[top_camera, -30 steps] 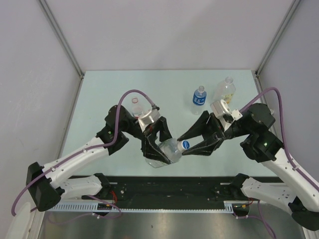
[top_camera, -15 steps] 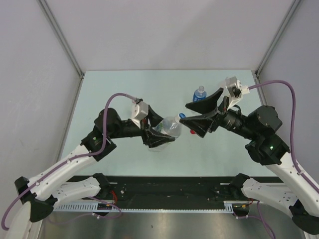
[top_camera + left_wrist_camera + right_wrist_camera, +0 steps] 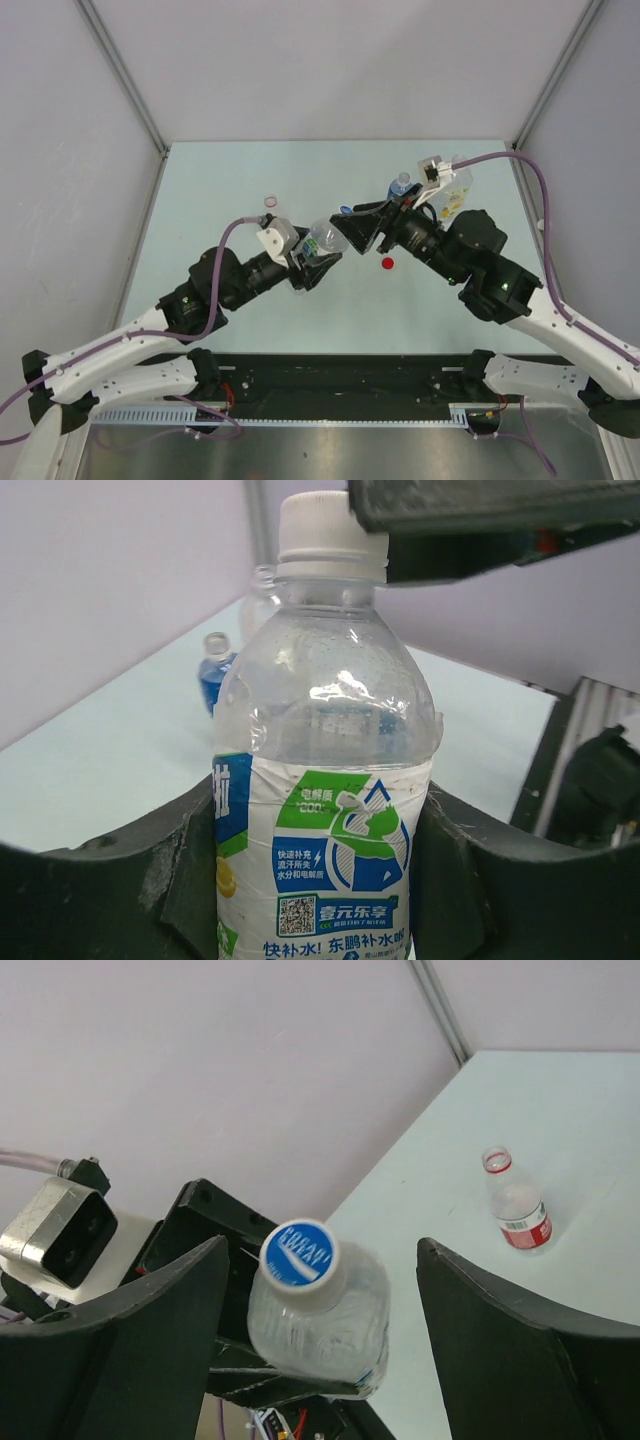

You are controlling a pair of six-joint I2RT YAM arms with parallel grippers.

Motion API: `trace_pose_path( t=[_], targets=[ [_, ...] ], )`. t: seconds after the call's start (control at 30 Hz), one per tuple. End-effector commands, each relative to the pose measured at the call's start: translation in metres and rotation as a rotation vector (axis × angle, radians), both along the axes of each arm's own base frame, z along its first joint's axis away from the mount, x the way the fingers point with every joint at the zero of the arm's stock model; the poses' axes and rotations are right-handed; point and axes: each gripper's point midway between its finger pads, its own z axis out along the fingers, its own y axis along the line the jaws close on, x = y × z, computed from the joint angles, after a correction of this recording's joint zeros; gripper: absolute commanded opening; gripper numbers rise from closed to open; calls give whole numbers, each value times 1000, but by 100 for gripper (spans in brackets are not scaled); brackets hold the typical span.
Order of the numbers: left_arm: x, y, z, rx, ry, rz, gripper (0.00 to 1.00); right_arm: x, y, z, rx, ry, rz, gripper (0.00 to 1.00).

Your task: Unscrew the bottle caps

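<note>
My left gripper [image 3: 325, 880] is shut on a clear bottle [image 3: 325, 780] with a white, blue and green label, and holds it tilted above the table [image 3: 200, 190]. Its cap [image 3: 299, 1252], white with a blue top, sits on the neck. My right gripper [image 3: 320, 1260] stands open with one finger on each side of that cap, not touching it. From above, the two grippers meet mid-table, left gripper [image 3: 310, 265] below the bottle [image 3: 322, 243], right gripper [image 3: 347, 226] at its top. A loose red cap [image 3: 388, 264] lies on the table.
A small red-labelled bottle [image 3: 517, 1205] stands uncapped at the back left [image 3: 270, 203]. A blue-labelled bottle [image 3: 400, 186] and a wider bottle with a yellowish label [image 3: 456, 192] stand at the back right, partly behind my right wrist. Walls close three sides.
The right gripper let go of the cap and now stands open around it. Both arms carried the bottle farther from the bases. The red cap has come into view on the table.
</note>
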Motion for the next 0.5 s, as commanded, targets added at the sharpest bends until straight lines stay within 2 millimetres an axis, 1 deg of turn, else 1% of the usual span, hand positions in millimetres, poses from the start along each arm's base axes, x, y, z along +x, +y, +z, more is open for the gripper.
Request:
trace_pose_path(
  t=[0.0,0.13,0.3,0.33,0.47],
  targets=[
    [23,19,9,-10,-41,177,0,7,-1,24,73,-19,-87,79],
    [30,24,5,-1,-32,233,0,8,0,22,65,-20,-109,79],
    [31,28,7,-14,-40,252,0,17,-1,17,53,-12,-158,74],
    [31,27,7,-12,-40,252,0,17,-1,23,74,-27,-157,73],
    [30,24,4,-3,-39,246,0,21,3,25,78,-38,-159,68]
  ],
)
